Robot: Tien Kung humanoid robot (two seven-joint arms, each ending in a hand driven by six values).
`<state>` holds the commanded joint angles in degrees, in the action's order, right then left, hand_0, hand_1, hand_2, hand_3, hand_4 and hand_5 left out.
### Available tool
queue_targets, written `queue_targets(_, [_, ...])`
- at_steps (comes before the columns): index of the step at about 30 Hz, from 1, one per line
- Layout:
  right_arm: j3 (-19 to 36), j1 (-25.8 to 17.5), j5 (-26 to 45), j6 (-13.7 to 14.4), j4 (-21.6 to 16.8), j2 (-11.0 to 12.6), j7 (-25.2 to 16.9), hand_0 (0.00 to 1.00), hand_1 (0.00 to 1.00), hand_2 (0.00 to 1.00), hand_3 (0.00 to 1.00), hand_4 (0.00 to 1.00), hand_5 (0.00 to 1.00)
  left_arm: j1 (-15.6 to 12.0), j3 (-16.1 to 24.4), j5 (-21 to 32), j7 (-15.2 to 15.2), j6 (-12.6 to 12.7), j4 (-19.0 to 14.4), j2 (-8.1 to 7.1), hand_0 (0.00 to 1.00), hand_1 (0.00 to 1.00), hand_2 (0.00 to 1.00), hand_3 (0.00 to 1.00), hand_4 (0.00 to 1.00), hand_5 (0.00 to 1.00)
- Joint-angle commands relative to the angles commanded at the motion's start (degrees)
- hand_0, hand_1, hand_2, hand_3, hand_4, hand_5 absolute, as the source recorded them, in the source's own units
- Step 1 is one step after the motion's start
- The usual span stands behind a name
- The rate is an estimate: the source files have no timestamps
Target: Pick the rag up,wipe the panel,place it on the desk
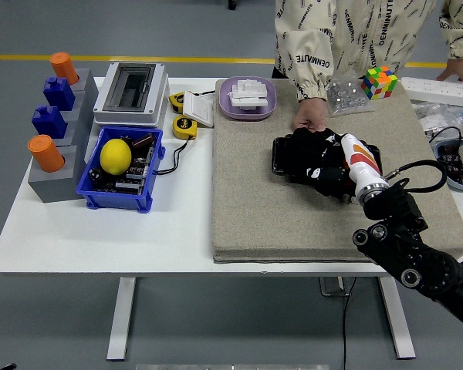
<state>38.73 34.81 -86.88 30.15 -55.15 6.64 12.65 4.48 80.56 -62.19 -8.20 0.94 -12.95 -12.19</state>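
Note:
A black panel lies on the grey felt mat, right of centre. My right hand rests on top of it, its black fingers shut on a black rag pressed flat against the panel's surface. Rag, hand and panel are all dark, so their edges blend. The forearm with its white and orange wrist comes in from the lower right. A person's hand at the far side touches the panel's far left edge. My left arm is out of view.
On the mat, along its far edge, stand a purple tray, a plastic bag and a colour cube. To the left are a blue bin with a lemon, a yellow tape measure, a grey switch box and a grey peg stand.

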Motion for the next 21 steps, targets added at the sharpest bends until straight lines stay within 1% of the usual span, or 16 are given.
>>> queue_targets(6, [-3.8, 1.38, 0.33, -0.11, -0.61, -1.45, 0.07, 0.286, 0.403, 0.438, 0.476, 0.964, 0.14, 0.28, -0.03, 0.01, 0.01, -0.01, -0.06, -0.03, 0.605, 0.642, 0.656, 0.56, 0.628, 0.442])
queue_targets(13, [-6.07, 1.73, 0.76, -0.15, -0.75, -2.81, -0.11, 0.285, 0.404, 0.439, 0.476, 0.963, 0.14, 0.4, -0.13, 0.07, -0.01, -0.02, -0.05, -0.03, 0.605, 0.641, 0.656, 0.56, 0.627, 0.441])
queue_targets(21, [-6.61, 1.64, 0.95, -0.19, -0.08, -2.83, -0.17, 0.286, 0.403, 0.439, 0.476, 0.963, 0.14, 0.4, 0.04, -0.03, -0.01, 0.01, -0.02, -0.01, 0.605, 0.642, 0.656, 0.56, 0.627, 0.441])
